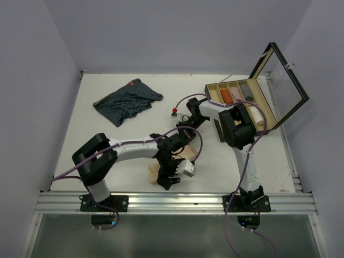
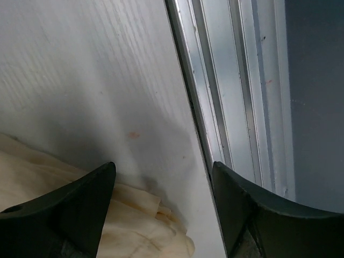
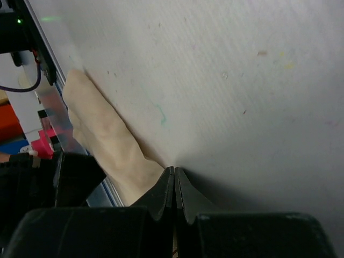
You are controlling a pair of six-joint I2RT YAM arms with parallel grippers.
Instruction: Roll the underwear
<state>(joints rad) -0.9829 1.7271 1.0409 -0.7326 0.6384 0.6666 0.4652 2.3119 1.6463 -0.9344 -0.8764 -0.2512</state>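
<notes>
Top external view has the beige underwear (image 1: pixel 155 173) bunched near the front edge of the table (image 1: pixel 107 134), between the two claws, with the navy pair (image 1: pixel 128 101) spread flat well off at far left. Left claw (image 2: pixel 162 169) hangs just over the beige cloth, jaws apart. Right claw (image 3: pixel 173 172) is closed tight, tips at the cloth's edge.
</notes>
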